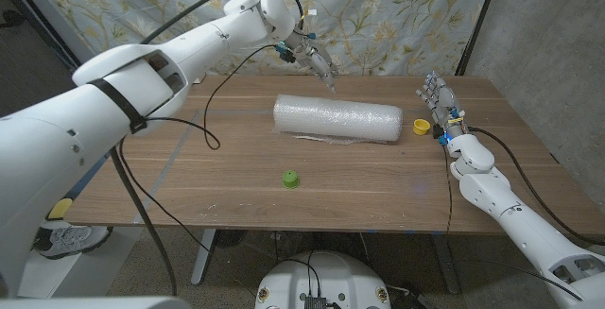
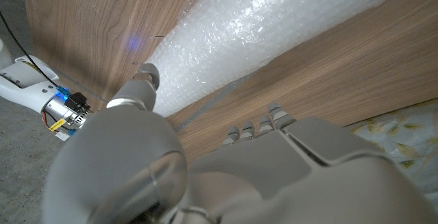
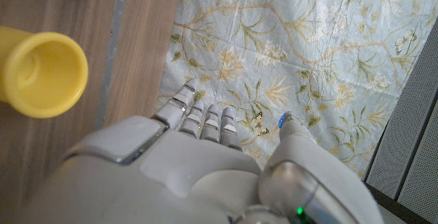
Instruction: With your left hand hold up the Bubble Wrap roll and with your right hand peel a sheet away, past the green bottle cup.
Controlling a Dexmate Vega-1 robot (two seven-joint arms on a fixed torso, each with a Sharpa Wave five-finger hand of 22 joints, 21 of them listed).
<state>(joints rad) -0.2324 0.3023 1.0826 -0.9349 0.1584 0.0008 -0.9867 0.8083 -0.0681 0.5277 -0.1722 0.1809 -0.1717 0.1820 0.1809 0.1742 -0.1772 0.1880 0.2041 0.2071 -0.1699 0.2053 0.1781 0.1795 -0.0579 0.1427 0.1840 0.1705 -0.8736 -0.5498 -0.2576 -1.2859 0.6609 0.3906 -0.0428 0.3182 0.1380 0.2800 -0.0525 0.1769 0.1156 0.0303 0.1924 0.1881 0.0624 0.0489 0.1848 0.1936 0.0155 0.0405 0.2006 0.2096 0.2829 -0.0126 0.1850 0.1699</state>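
Bubble wrap roll (image 1: 337,120) lies lengthwise mid-counter (image 1: 189,177), untouched. Left hand (image 1: 312,61) hovers above its middle, fingers pointing down, holding nothing. Right hand (image 1: 441,104) stands at the counter's right side, fingers apart and empty, just beside the yellow cup (image 1: 421,127). Green bottle cup (image 1: 290,179) sits nearer the front edge.
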